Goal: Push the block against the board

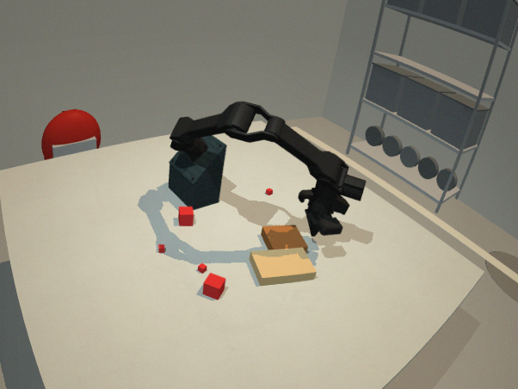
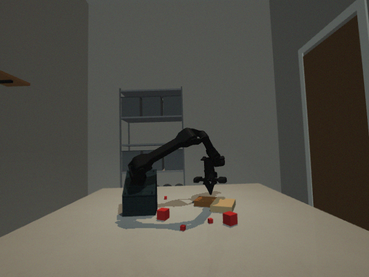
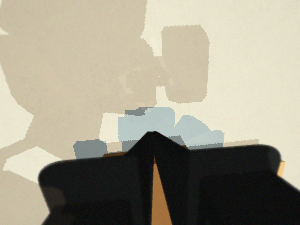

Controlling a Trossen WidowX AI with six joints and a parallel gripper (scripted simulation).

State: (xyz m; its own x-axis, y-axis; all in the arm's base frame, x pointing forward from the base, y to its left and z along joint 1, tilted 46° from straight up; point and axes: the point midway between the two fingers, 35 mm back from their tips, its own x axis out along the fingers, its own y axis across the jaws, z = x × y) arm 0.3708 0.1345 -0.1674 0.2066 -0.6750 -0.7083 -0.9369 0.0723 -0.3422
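top view: i note the end effector (image 1: pixel 323 227) clenched on nothing, tips low, just beyond the square block's (image 1: pixel 284 237) far right corner. the block lies toward the camera and left of it, touching the board (image 1: pixel 282 266) along the board's long far side.

exterior view: the tips hang just above the block (image 2: pixel 205 201).

wrist view: only an orange sliver shows below the closed fingers; alignment i cannot tell.

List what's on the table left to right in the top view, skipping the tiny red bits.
Red cube → dark arm base → bigger red cube → tan board and orange block, overlapping in order → shut gripper.
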